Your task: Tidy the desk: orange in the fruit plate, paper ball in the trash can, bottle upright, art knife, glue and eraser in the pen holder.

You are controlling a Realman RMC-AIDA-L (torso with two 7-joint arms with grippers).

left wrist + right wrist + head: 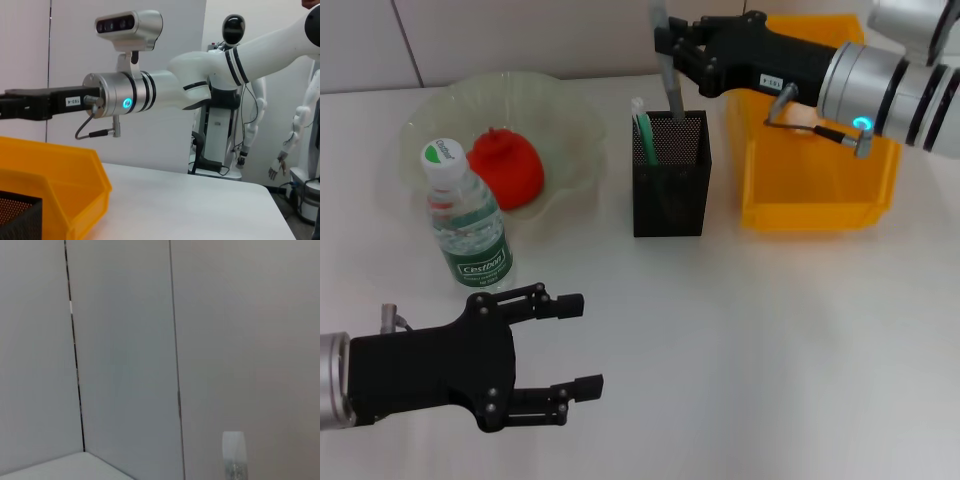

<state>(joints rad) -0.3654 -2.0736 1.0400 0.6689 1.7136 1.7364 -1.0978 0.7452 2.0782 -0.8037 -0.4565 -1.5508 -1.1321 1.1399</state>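
- Right gripper point(672, 52) is closed on a grey knife point(669, 80), long axis upright, tip inside the pen holder point(670, 190) directly below.
- Left gripper point(582, 345) hangs open and empty near the bottle point(467, 222).

Orange point(506, 168) in fruit plate point(570, 110), bottle point(466, 220) upright — beside it

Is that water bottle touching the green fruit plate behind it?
Cannot tell. In the head view the bottle overlaps the front rim of the fruit plate, so no gap or contact shows plainly.
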